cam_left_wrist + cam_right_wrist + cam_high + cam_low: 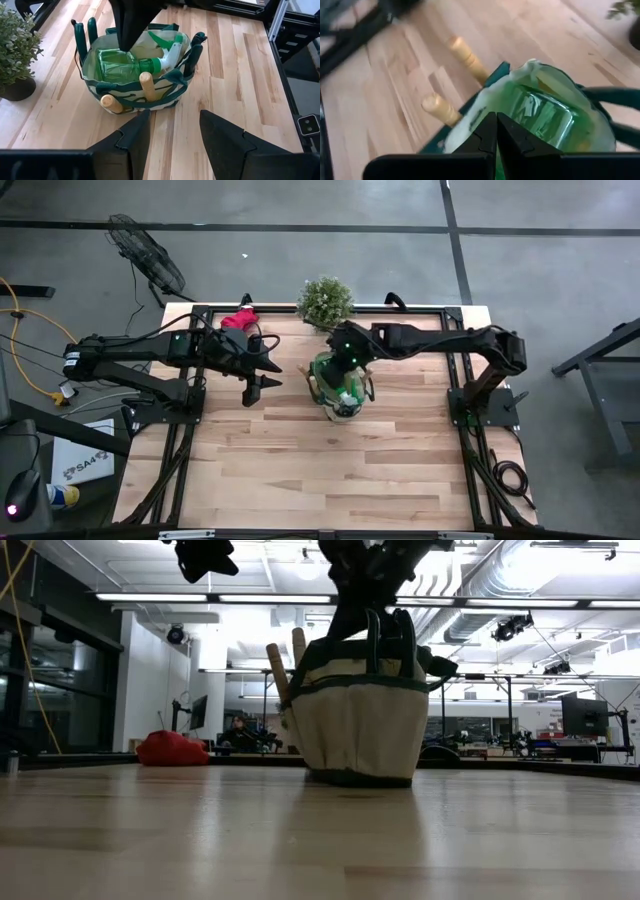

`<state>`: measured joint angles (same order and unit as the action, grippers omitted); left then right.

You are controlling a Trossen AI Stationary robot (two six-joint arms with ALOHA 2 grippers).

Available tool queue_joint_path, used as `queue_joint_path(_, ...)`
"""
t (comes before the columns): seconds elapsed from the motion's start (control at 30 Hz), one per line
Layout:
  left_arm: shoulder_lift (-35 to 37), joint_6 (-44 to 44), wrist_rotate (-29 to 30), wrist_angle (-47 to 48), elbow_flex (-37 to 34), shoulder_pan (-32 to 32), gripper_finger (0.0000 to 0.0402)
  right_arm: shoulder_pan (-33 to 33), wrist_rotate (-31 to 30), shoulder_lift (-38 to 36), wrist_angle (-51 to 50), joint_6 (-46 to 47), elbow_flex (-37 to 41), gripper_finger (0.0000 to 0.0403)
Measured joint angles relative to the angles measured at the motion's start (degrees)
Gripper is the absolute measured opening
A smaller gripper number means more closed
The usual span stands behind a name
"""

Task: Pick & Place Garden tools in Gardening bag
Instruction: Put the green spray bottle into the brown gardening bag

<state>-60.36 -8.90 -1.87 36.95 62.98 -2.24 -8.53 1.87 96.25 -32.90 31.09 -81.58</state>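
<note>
Pale wooden planks form the table (300, 470), seen from above; the tan gardening bag (337, 387) with dark green trim stands near the middle, with the green spray bottle (345, 393) lying inside it; the right gripper (345, 363) is directly over the bag, fingers pressed together and empty; the left gripper (252, 387) hovers just beside the bag on the left arm's side, fingers apart, holding nothing; the red glove bundle (238, 319) lies at the far edge of the table, well apart from the bag, and a small potted plant (325, 301) stands at the same edge behind the bag. On the floor beside the table lies a white sheet with dark lettering (too small to read).

From table height, the bag (362, 718) sits upright on the wood; two wooden trowel handles (283, 665) stick up from its outer pocket; the glove bundle (172, 749) rests farther back.

In the left wrist view, the left gripper's (172, 135) fingers (131, 137) stand apart above bare table, short of the bag (135, 95); the spray bottle (125, 65) lies on its side in the bag, white trigger toward the right rim; the trowel handles (147, 85) poke from a pocket; dark green shear handles (86, 35) stand in another pocket; the plant (15, 50) is nearby.

In the right wrist view, the right gripper (496, 131) is closed just above the bottle (540, 117); both trowel handles (466, 57) show beside the bag's rim.
</note>
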Motion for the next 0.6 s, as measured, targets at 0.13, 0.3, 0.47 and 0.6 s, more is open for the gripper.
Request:
queue_joint_path(0.13,0.0,-0.2,0.0,0.0,0.0,0.0,0.0167,-1.5,3.5,0.2,-1.3,-9.3,0.0,0.0002)
queue_joint_path(0.3,0.0,-0.6,0.2,0.0,0.0,0.0,0.0167,-3.0,2.1,0.7,-4.3,-14.2,0.0,0.0002)
queue_joint_path(0.47,0.0,-1.4,2.6,0.0,0.0,0.0,0.0167,-3.2,1.5,0.8,-3.8,-18.1,0.0,0.0002)
queue_joint_path(0.6,0.0,-2.0,4.0,0.0,0.0,0.0,0.0167,-3.1,1.2,2.3,-3.7,-19.1,0.0,0.0002)
